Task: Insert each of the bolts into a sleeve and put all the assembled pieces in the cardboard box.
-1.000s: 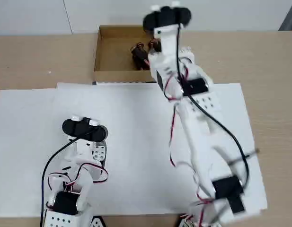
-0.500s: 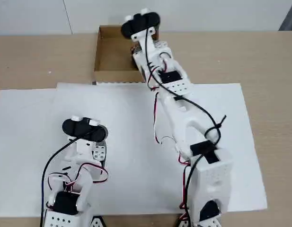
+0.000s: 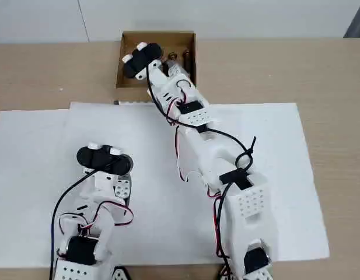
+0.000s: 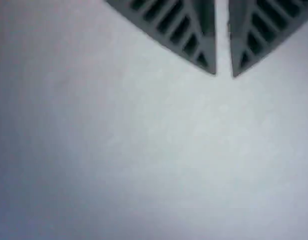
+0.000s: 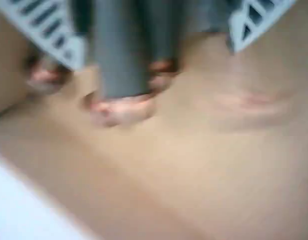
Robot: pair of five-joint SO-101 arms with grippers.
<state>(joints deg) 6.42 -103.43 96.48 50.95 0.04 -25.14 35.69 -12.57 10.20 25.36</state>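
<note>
Right gripper (image 5: 151, 52) hangs inside the cardboard box (image 3: 128, 92), jaws spread, gripping nothing. Assembled pieces (image 3: 172, 57) stand in the box beneath it. Left gripper (image 4: 222, 75), clenched and empty, sits well apart from the box. Task judged essentially complete.

White paper sheet (image 3: 39, 134) on wooden table (image 3: 331, 70)

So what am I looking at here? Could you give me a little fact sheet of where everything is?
Right claw: down inside the cardboard box, close to the assembled pieces
Left claw: shut, empty, just over the white paper
Box contents: dark sleeves with coppery bolts, exact count unclear
Box position: on the table, at the paper's far edge
</note>
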